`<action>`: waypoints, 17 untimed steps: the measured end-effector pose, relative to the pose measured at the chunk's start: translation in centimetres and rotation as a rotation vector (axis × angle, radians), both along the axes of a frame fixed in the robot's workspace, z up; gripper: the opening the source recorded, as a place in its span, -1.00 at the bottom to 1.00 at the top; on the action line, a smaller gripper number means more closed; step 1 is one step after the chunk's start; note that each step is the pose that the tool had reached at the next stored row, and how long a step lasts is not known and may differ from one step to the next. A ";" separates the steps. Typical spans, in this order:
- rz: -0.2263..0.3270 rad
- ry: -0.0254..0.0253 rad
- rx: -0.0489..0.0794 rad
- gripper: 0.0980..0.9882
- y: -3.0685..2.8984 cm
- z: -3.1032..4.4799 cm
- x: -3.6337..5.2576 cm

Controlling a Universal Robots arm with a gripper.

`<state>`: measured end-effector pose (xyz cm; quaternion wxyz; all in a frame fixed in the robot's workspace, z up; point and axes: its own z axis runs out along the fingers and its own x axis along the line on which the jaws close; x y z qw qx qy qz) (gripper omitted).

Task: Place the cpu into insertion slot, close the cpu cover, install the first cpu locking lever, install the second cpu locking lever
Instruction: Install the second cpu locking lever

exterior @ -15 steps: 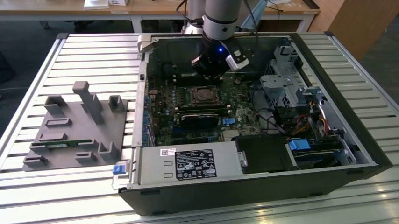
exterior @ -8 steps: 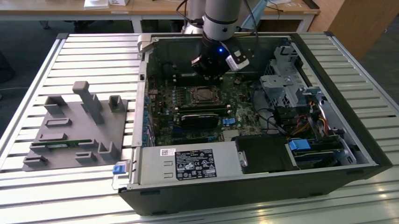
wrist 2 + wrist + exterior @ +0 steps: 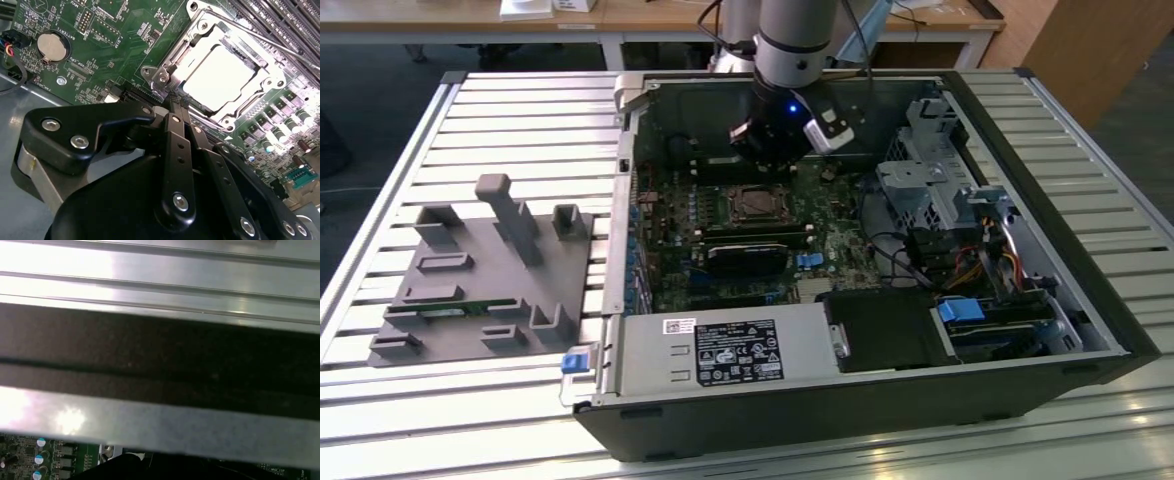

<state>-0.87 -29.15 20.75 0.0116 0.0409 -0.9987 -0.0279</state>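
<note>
While the gripper (image 3: 172,102) sits at the socket's edge, fingers drawn together on nothing visible, a slow, square press seems best. Cpu (image 3: 222,80) lies seated in the socket, cpu cover (image 3: 200,30) down around it, just beyond the fingertips on the motherboard (image 3: 100,45).

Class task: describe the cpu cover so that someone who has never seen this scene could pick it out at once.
Find the open computer case on the slatted table, then its green motherboard. The cpu cover is the shiny silver frame lying closed around the pale square cpu, unlike the dark parts nearby.
</note>
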 end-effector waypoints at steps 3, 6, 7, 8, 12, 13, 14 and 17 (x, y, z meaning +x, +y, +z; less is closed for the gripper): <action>0.000 0.0000 0.000 -0.98 -0.16 0.00 0.00; 0.000 0.0000 0.000 -0.98 -0.37 0.00 0.00; 0.000 0.0000 0.000 -0.98 -0.43 0.00 0.00; 0.000 -0.0001 0.000 -0.98 -0.47 0.00 0.00; 0.000 -0.0001 0.000 -0.98 -0.52 -0.01 0.00; 0.000 0.0000 0.000 -0.98 -0.53 0.01 0.00; 0.000 0.0001 0.000 -0.98 -0.54 0.08 0.00; 0.000 0.0000 0.000 -0.98 -0.53 0.58 0.00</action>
